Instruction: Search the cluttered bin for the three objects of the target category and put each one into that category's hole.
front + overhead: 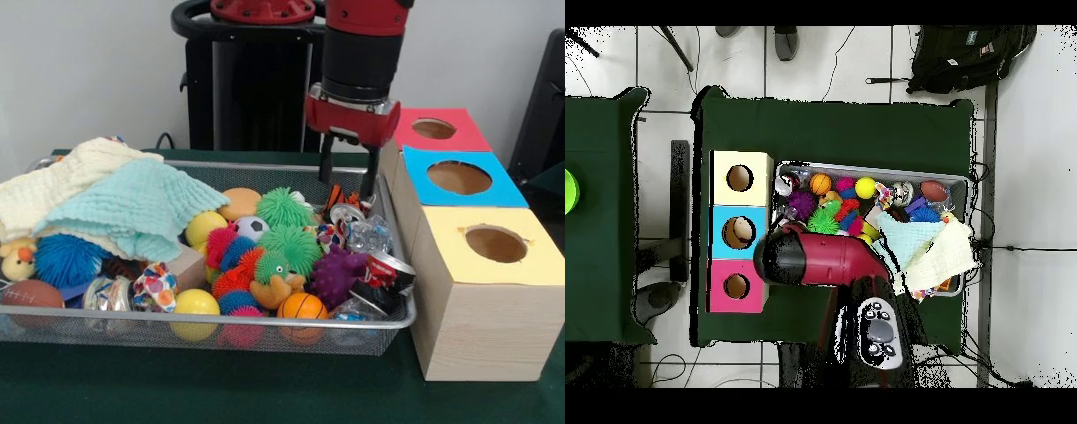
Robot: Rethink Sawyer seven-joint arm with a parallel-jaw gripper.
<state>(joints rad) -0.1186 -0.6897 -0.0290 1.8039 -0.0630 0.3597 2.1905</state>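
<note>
- The gripper [350,168] is hanging over the far right corner of the bin [221,334] in the front view, with its two dark fingers [326,156] standing apart and holding nothing between them.
- The finger tips are reaching down to about the level of the bin's rim, just above a small orange striped toy [336,196].
- The red and black arm [827,262] is covering that corner in the overhead view, so the gripper itself is not showing there.
- One clear plastic bottle [368,234] is lying crumpled against the right wall of the bin, just below and near the gripper.
- A second clear bottle [106,293] seems to be lying at the front left, beside a small brown football [31,293]; I cannot tell where a third one is.
- A red crushed can [388,270] is resting in the front right corner, next to a purple spiky toy [338,276].
- Two cloths, one pale yellow [62,181] and one light green [132,208], are covering the left part of the bin.
- Three wooden boxes are standing in a row just beside the bin's right side, with tops in yellow [494,245], blue [459,177] and pink [435,129], each with a round hole.
</note>
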